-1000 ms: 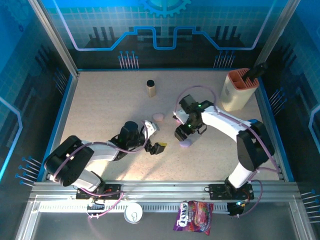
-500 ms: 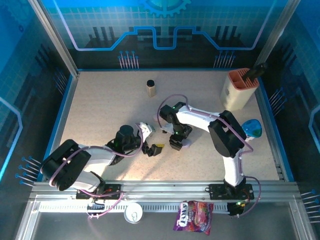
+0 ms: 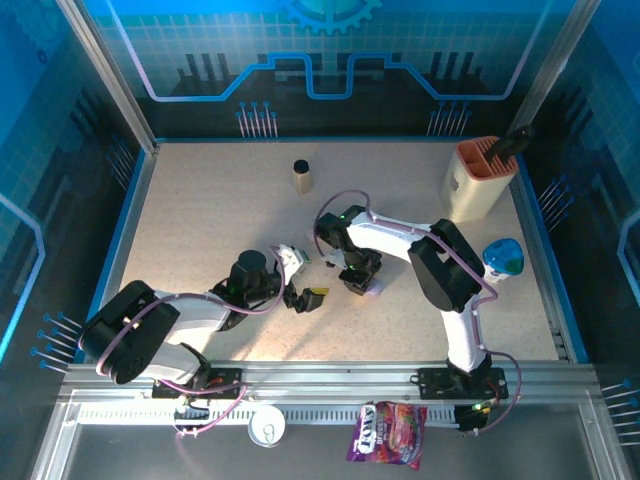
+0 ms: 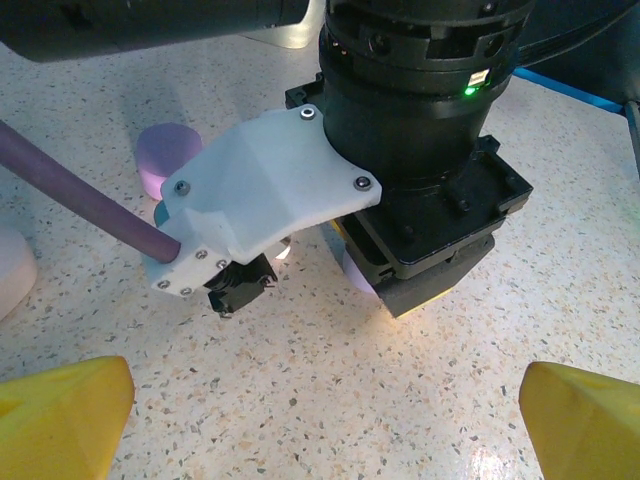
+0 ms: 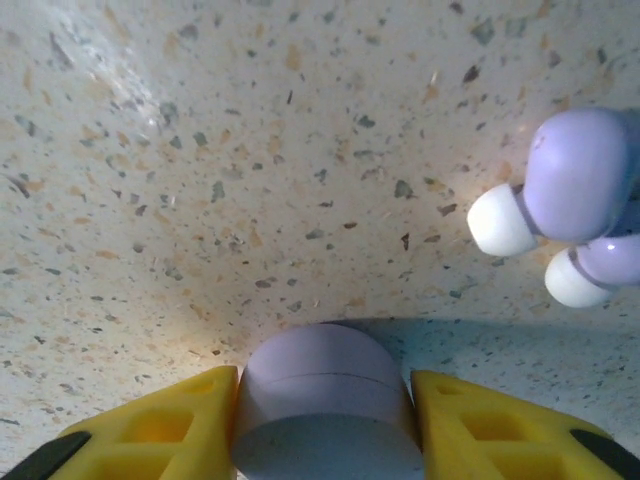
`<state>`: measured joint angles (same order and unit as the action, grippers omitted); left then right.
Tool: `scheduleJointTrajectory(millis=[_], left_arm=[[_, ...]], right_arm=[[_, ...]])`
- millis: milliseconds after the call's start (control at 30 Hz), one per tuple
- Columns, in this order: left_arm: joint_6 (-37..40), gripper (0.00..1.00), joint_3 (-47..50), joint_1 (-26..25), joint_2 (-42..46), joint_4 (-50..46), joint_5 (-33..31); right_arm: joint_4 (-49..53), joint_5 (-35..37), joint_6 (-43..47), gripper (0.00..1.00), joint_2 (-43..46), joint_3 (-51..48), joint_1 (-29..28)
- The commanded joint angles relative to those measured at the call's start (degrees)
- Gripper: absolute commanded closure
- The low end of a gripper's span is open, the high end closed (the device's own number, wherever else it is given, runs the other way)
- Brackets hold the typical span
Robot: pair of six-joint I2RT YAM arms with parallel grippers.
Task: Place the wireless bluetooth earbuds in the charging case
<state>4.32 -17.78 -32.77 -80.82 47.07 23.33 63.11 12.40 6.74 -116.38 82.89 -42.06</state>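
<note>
Clamping lilac charging case (image 5: 320, 360) mid-table, your right gripper (image 5: 322, 388) likely steadies it for purple earbuds (image 5: 575, 190) just beside; left gripper (image 4: 320, 390) hovers near, jaws wide apart.

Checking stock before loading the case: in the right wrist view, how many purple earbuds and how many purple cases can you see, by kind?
purple plastic earbuds with white tips: 2
rounded purple plastic charging case: 1
Total: 3

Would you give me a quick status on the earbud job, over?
Left fingers open. Right fingers clamped on purple case. Two purple earbuds loose on table beside it; nothing between.
</note>
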Motion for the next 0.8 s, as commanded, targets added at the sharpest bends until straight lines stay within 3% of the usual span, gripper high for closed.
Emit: scheduleJointTrajectory(millis=[0,267,500,600,767], left_arm=[[-2.1,0.01,0.45,0.36,0.71,3.16,-0.53],[-4.68,0.01,0.08,-0.81,-1.5,13.63,-5.64],[-5.37,0.03,-2.85,-4.38,-5.51,20.38,-12.4],[-5.82,0.03,-4.7,-5.59,-8.36,22.55,-15.21],[-14.21,0.12,-8.81,-6.6,-13.61,27.09,-14.93]], right_arm=[[-3.14,-4.4,-3.31,0.6,5.44,-1.72,1.54],[-22.49,-16.18,-19.28,0.63,20.88,-12.18,10.65],[-42.72,-25.87,-42.63,0.64,31.62,-23.85,18.47],[-48.14,-27.71,-51.45,0.65,33.86,-27.39,20.41],[-56.73,-27.06,-62.45,0.65,38.35,-32.97,21.14]])
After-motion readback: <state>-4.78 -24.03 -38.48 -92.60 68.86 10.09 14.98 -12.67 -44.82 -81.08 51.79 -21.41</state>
